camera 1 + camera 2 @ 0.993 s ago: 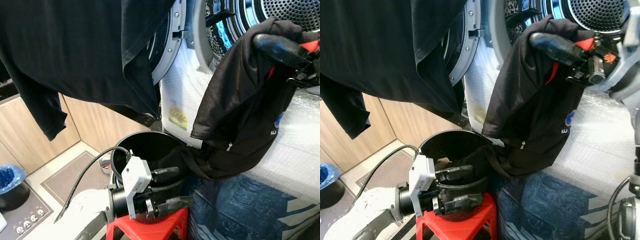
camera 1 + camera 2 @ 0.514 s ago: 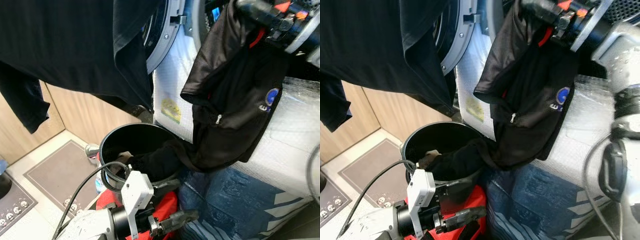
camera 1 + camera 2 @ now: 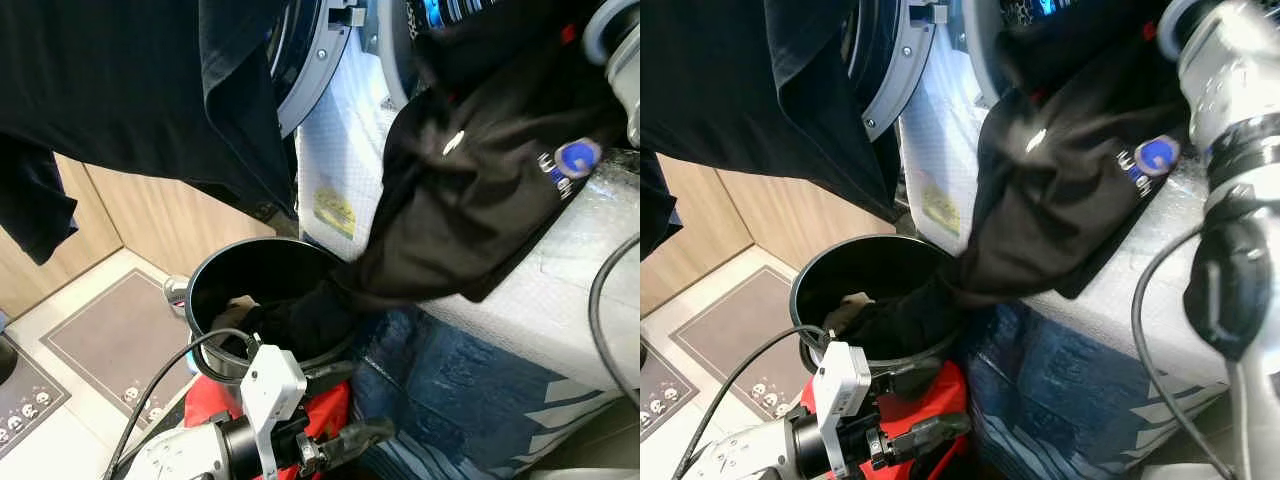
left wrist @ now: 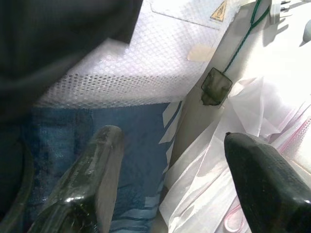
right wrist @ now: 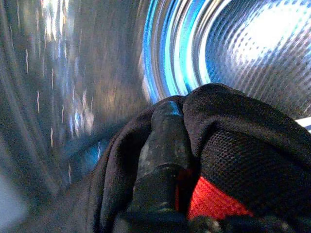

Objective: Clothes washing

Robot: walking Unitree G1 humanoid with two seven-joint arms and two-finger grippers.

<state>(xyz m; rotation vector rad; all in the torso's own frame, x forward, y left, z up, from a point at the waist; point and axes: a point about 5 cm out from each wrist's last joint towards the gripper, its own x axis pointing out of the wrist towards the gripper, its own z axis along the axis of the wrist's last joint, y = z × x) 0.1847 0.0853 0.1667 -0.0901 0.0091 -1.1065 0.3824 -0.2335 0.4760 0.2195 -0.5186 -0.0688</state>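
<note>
One bubble-wrapped washer (image 3: 560,300) beside wood-panel wall (image 3: 170,215).

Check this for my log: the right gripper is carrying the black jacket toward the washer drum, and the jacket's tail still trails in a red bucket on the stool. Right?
One slip: the bucket is black, not red; the red thing is the stool beneath it, as the eye views show. The rest holds: the right gripper grips the black jacket before the washer drum, and its tail trails into the bucket.

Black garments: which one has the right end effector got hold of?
The black jacket with the blue logo, trailing from the washer opening down into the black bucket. The plain black shirt hangs over the open door, untouched.
</note>
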